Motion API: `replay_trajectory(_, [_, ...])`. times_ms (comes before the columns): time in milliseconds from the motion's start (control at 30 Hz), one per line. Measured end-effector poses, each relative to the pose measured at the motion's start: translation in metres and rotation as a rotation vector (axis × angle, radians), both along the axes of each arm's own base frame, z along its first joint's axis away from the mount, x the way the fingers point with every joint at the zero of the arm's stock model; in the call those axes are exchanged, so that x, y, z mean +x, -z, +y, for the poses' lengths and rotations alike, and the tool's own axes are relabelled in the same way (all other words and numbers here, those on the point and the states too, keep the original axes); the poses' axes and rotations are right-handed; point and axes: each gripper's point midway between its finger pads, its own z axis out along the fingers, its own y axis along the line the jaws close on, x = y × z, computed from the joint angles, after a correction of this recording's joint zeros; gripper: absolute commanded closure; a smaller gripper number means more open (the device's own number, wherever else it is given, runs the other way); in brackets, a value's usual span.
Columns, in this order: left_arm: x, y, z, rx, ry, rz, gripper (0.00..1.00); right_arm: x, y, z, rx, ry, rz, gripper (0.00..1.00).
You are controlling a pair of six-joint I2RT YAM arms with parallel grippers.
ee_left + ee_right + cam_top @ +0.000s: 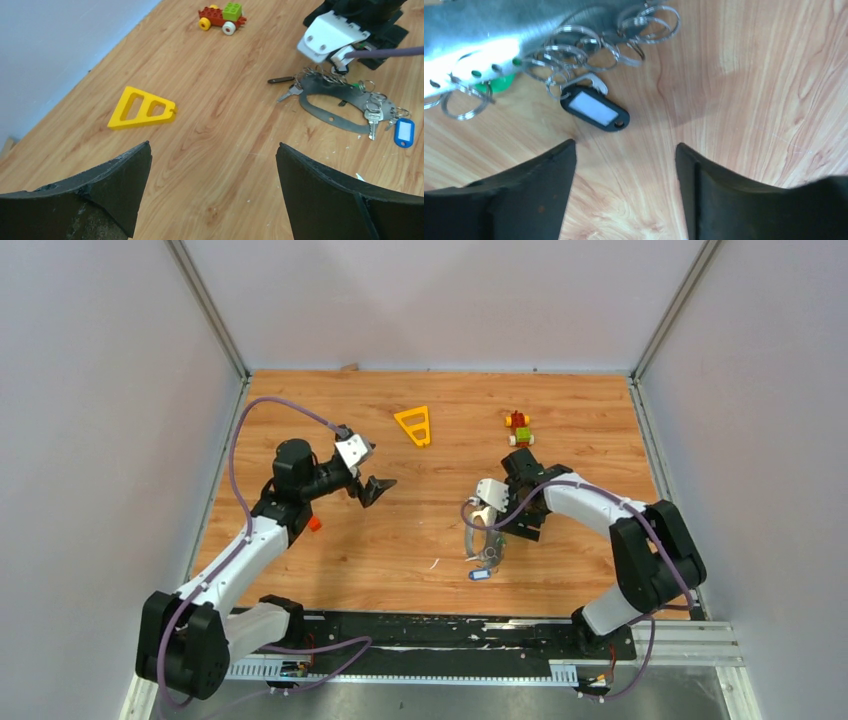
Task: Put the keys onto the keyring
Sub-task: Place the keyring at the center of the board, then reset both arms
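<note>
the large silver-grey metal loop of the keyring (330,119) lies flat on the wooden table (215,135), right of centre, directly under my right claw (624,190). small silver keys (372,119) on split rings bunch along it. a cluster with the blue plastic tag (404,132) sits at one end and looks threaded on. toward the other end, a black plastic tag (594,109) and a green plastic tag (499,85) lie among more rings that touch the loop; whether those are on it or only against it, i cannot tell. one lone silver key (288,93) and a dark slim piece (280,79) lie just beside the loop's end and seem loose. so i judge the job partly done, with at least those strays left to thread.

my right claw is spread, nothing between its fingers, hovering over the black tag. my left claw (212,195) is spread wide and empty, well apart on the left. the yellow plastic triangle frame (142,107) and the red, green and yellow toy block car (222,17) lie farther back.
</note>
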Motion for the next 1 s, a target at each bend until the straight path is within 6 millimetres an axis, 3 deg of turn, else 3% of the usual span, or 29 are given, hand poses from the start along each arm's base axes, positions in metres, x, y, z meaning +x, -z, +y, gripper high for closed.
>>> replay_trajectory(33, [0.002, -0.001, 0.002, 0.007, -0.018, 0.006, 0.00, 0.000, -0.003, -0.002, 0.019, 0.019, 0.000, 0.05])
replay_trajectory(67, [0.004, -0.002, 0.005, 0.013, -0.037, 0.009, 0.00, -0.001, -0.006, -0.003, 0.040, 0.036, -0.001, 0.01])
replay_trajectory(233, [0.019, -0.006, 0.026, 0.030, -0.197, -0.001, 0.00, 0.010, -0.053, -0.003, 0.262, 0.188, -0.106, 0.00])
replay_trajectory(433, [0.043, -0.023, 0.069, -0.010, -0.462, -0.029, 0.00, 0.040, -0.155, -0.011, 0.600, 0.377, -0.411, 0.00])
replay_trajectory(633, [0.056, -0.039, 0.106, -0.088, -0.677, -0.059, 0.00, 0.037, -0.239, -0.003, 0.887, 0.448, -0.658, 0.00])
replay_trajectory(833, [0.055, -0.050, 0.124, -0.177, -0.790, -0.052, 0.00, 0.027, -0.267, -0.003, 1.023, 0.478, -0.769, 0.00])
replay_trajectory(1000, [0.053, -0.058, 0.125, -0.235, -0.802, -0.060, 0.00, 0.029, -0.269, -0.006, 1.045, 0.515, -0.790, 0.00])
